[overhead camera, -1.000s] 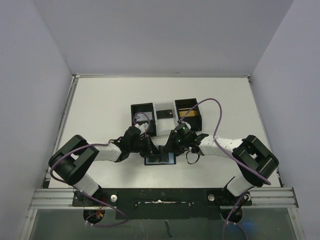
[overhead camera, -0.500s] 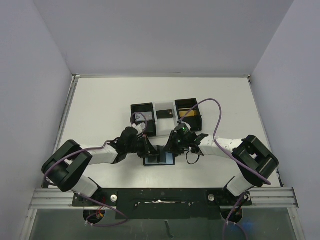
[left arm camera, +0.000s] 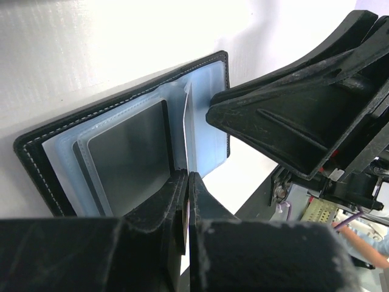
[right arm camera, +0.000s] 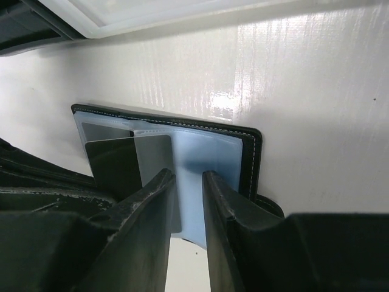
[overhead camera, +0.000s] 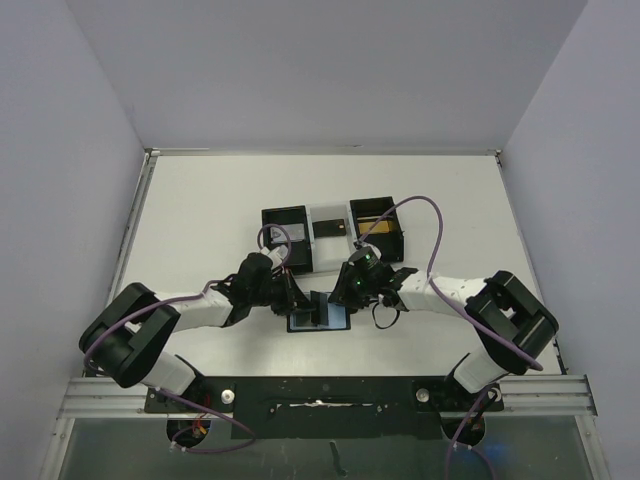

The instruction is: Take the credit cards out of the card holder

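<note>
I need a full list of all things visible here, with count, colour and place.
Black bifold card holder: one, blue-grey pockets inside, open on the table between the grippers.
Dark grey insert: one, in a holder pocket; card or lining unclear.
Black open-top boxes: two, behind the holder.
Gold object: one, in the right box.
Pale tray: one, between the boxes.
Small black rectangle: one, in the tray.
White table: one, under everything.
Left gripper: one, black, pinching a pocket leaf.
Right gripper: one, black, fingers apart over the holder.

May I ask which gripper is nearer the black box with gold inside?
Right. The right gripper is below-left of the black box; the left gripper is farther left, across the card holder.
</note>
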Tool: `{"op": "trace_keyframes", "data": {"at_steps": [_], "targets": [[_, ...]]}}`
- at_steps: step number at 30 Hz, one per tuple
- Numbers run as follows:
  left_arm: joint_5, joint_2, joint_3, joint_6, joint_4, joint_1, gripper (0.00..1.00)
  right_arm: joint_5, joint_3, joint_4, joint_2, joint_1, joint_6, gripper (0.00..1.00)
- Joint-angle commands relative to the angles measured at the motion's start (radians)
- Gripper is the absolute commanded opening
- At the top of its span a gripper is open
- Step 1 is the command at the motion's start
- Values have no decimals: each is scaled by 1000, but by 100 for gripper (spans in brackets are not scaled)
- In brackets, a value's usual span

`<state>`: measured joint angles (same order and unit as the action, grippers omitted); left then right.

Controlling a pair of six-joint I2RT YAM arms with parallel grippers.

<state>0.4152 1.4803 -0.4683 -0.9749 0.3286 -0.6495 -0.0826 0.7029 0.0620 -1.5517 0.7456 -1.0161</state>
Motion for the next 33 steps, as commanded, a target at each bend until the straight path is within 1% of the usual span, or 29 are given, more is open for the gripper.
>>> {"op": "trace_keyframes", "data": {"at_steps": [1,5,7,10,12,16,18,23,27,31,33], "targets": [[-7,-42,-16,40,-6,11,0,3,27,41,42,-13,97,27],[-3,-36,-16,40,5,10,0,-68,36,-20,76,-12,112,30],[-1,-34,-17,37,14,9,0,-111,38,-54,73,-13,108,32],[1,-32,-17,31,28,10,0,-170,37,-115,47,-11,100,33],[6,-26,-21,31,29,9,0,-180,21,-144,32,-9,81,34],[18,-19,-26,35,37,8,0,-179,10,-126,-12,-17,57,36],[31,-8,-29,32,51,10,0,-200,-14,-165,-22,-15,46,36],[81,52,-16,-17,155,1,10,-211,-46,-199,-41,-22,22,35],[91,98,-22,-32,180,-10,14,-209,-60,-206,-36,-26,9,34],[67,103,-28,-33,154,-11,14,-196,-70,-207,-25,-29,-2,33],[58,96,-32,-24,122,-11,7,-189,-71,-200,-19,-33,-1,33]]}}
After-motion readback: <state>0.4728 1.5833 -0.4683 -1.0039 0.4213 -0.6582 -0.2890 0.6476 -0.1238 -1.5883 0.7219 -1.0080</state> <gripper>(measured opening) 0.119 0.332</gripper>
